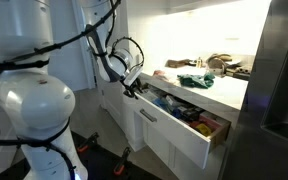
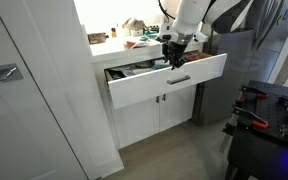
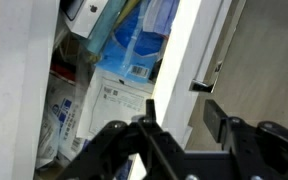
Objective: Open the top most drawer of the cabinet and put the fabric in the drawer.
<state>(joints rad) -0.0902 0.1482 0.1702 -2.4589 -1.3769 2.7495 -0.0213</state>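
Observation:
The top drawer (image 1: 174, 132) of the white cabinet stands pulled out, also in an exterior view (image 2: 169, 78). It holds several blue and white packets (image 3: 124, 60). A green fabric (image 1: 196, 80) lies crumpled on the countertop behind the drawer. My gripper (image 1: 132, 88) hovers at the drawer's front edge, also seen from outside (image 2: 174, 62). In the wrist view the gripper (image 3: 182, 125) is open and empty, its fingers on either side of the white drawer front (image 3: 179, 70), near the handle (image 3: 199, 86).
Other clutter lies on the countertop (image 1: 224, 62). A steel fridge (image 1: 284, 80) stands beside the cabinet. A tall white door (image 2: 34, 90) is at one side, a black cart with tools (image 2: 264, 110) at the other. Lower cabinet doors (image 2: 164, 112) are shut.

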